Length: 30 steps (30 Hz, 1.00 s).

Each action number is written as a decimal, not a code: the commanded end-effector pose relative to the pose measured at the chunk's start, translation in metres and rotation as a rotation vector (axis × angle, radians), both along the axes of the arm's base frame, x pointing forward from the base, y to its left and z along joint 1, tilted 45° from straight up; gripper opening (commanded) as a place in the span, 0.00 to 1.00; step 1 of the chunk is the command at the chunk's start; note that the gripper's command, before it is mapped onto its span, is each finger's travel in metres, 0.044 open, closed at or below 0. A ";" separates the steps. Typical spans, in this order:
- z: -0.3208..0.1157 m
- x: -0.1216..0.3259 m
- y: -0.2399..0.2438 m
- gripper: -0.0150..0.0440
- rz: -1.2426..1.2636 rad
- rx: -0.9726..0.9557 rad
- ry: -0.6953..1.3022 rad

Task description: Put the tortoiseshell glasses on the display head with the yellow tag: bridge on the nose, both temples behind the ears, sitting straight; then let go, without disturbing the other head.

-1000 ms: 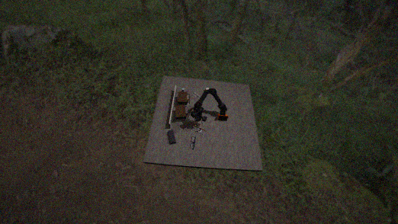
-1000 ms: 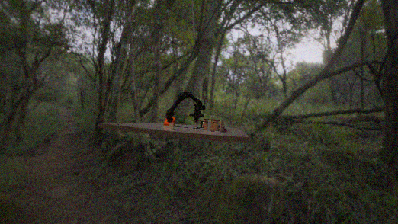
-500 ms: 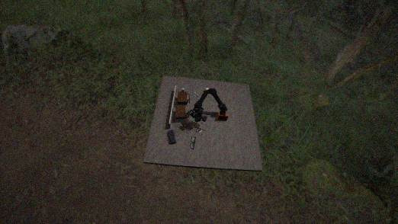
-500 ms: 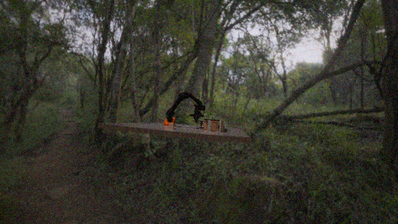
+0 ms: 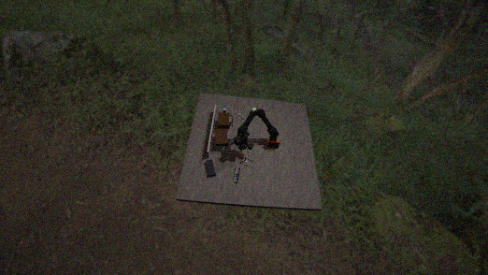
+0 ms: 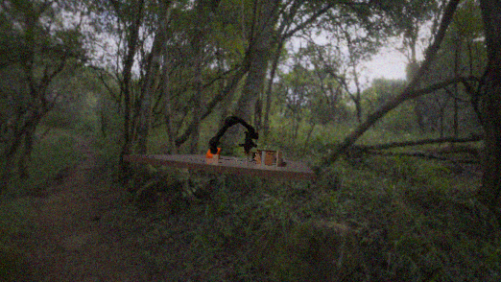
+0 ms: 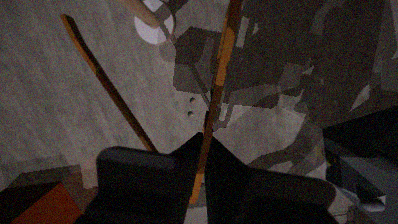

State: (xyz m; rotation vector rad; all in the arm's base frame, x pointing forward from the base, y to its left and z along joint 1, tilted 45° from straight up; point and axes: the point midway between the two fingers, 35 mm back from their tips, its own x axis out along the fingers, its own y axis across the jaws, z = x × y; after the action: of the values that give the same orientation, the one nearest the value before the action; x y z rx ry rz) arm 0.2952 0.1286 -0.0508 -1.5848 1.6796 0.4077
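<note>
My gripper is shut on the tortoiseshell glasses. One long orange-brown bar of them runs through the closed fingertips, and a second slants away at the left of the wrist view. Two brown display heads stand beside the gripper in the top view, a rear head and a nearer head. In the exterior view they are small, just right of the gripper. The yellow tag cannot be made out, and neither can any contact between glasses and head.
A long pale upright panel stands behind the heads. A dark case and a thin wire-like item lie on the table. The wrist view shows a white disc with a post and an orange-and-dark block at lower left.
</note>
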 end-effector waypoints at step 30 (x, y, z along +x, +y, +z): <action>0.009 -0.021 0.078 0.25 -0.245 0.041 -0.246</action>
State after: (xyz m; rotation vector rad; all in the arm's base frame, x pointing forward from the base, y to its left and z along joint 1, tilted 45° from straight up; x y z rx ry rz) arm 0.2795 0.1951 -0.0347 -1.3960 1.6524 0.1852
